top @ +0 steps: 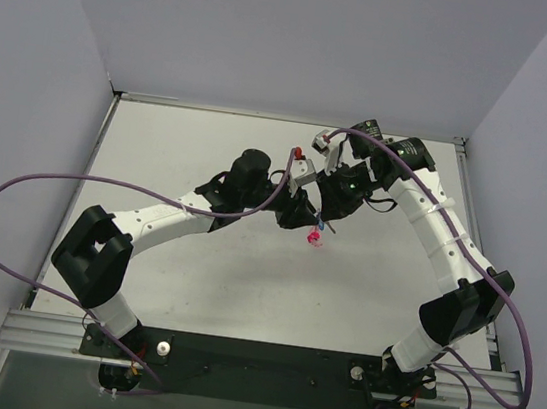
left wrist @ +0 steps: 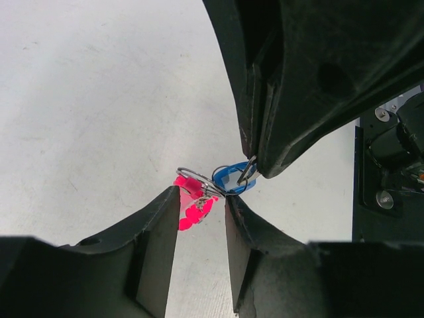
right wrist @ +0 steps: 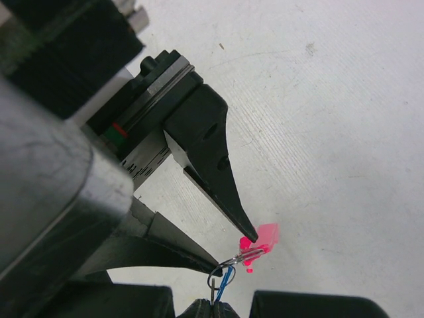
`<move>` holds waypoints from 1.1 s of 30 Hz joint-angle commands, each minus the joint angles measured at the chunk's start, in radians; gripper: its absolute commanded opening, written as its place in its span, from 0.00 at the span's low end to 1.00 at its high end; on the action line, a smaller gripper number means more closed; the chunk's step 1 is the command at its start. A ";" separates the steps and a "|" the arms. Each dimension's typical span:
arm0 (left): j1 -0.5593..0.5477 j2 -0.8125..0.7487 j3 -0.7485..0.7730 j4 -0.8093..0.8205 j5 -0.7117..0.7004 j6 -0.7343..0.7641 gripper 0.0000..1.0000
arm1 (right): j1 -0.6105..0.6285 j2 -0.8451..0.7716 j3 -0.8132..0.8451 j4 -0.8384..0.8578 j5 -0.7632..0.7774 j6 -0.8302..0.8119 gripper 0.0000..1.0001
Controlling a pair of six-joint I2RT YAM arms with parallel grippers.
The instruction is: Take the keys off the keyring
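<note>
The left hand [left wrist: 203, 194] stands about half open, its two fingertips on either side of the bunch. I cannot tell whether they bear on anything, and nothing looks clamped. If it closes from here it may catch the pink keys [left wrist: 189, 207] rather than the wire, and then a pull would only drag the whole bunch sideways.

The pink keys hang in the gap between those fingertips, just below the keyring [left wrist: 197, 183]. They look loose, so a jerk could set them swinging, and one could slide out of the closing tips.

The keyring is a thin silvery loop lying across the gap and touching the pink heads. A loop this fine could twist or spring out from between the blunt tips, and a hard squeeze could bend it.

The blue key [left wrist: 228, 179] sits just right of the loop, threaded on it.

The right hand [left wrist: 254, 167] is closed on the blue key, pinching it by a very small bite near the tips. If the left hand tugs against this, the key could slip free and the bunch would drop to the counter [left wrist: 79, 99] below. Both hands also crowd one spot, so their fingers could knock together.
</note>
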 commanded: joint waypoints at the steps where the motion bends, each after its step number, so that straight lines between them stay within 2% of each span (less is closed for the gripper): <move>1: -0.007 -0.003 0.038 -0.010 -0.023 -0.002 0.40 | 0.010 -0.035 0.009 -0.013 -0.064 0.010 0.00; 7: -0.007 0.001 0.048 -0.008 -0.006 -0.005 0.20 | 0.011 -0.044 -0.003 -0.015 -0.075 0.005 0.00; 15: -0.005 -0.008 0.038 -0.007 -0.002 -0.005 0.00 | 0.010 -0.052 -0.011 -0.016 -0.054 -0.002 0.00; 20: -0.002 -0.020 0.026 0.001 0.027 -0.007 0.00 | -0.026 -0.051 -0.006 -0.016 -0.049 -0.008 0.00; 24: -0.002 -0.020 0.015 0.022 0.113 -0.021 0.01 | -0.047 -0.052 -0.003 -0.015 -0.052 -0.018 0.00; 25: -0.002 -0.020 0.003 0.032 0.147 -0.025 0.09 | -0.049 -0.054 -0.005 -0.015 -0.052 -0.019 0.00; 27: -0.001 -0.022 -0.006 0.052 0.179 -0.028 0.15 | -0.050 -0.061 -0.009 -0.015 -0.050 -0.027 0.00; 28: -0.001 -0.022 -0.012 0.056 0.201 -0.031 0.23 | -0.050 -0.063 -0.011 -0.013 -0.044 -0.028 0.00; 31: -0.001 -0.022 -0.015 0.067 0.215 -0.036 0.34 | -0.052 -0.064 -0.012 -0.013 -0.032 -0.033 0.00; 33: 0.001 -0.022 -0.011 0.058 0.204 -0.033 0.37 | -0.052 -0.063 -0.012 -0.013 -0.027 -0.033 0.00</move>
